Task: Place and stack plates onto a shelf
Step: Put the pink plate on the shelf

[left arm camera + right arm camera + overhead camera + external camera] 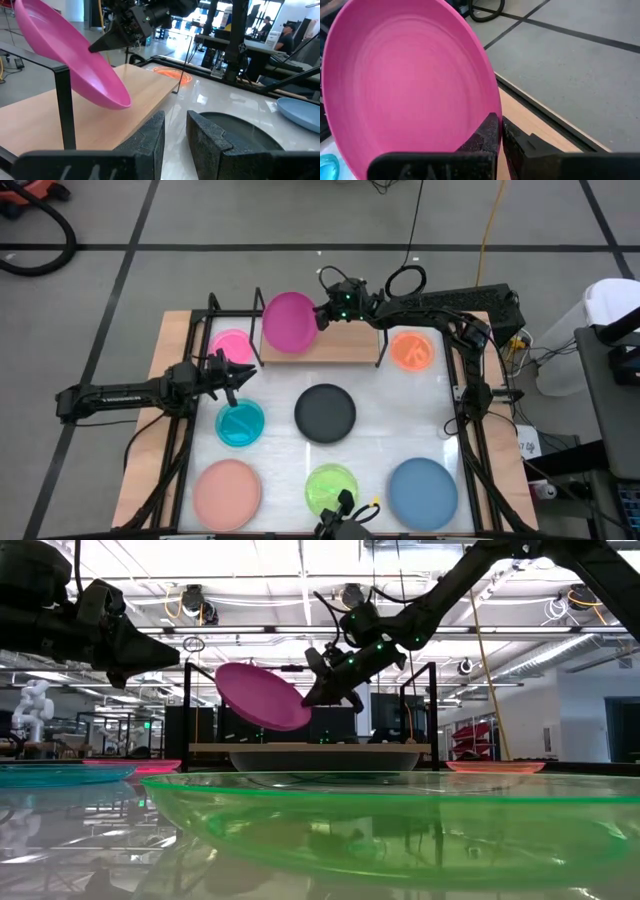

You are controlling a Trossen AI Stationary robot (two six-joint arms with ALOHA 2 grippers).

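My right gripper (322, 315) is shut on the magenta plate (290, 322) over the left part of the wooden shelf (340, 345), at the table's far side. The plate also shows tilted in the low view (262, 695) and in the left wrist view (75, 60). My left gripper (237, 375) is open and empty, above the table between the hot pink plate (232, 345) and the teal plate (240, 423). Its fingers show apart in the left wrist view (175, 137). My right gripper pinches the magenta plate's rim (492, 107) between its two fingers, one on the hollow upper face and one on the underside. The fingers come from the table's right, slanting down. The plate is lifted clear of the shelf board (300, 747) and tilted.
A black plate (325, 412) lies mid-table and an orange plate (412, 350) at the far right. Salmon (227, 492), lime green (331, 488) and blue (423, 492) plates lie along the near edge. Black wire uprights (64, 105) stand at the shelf's ends.
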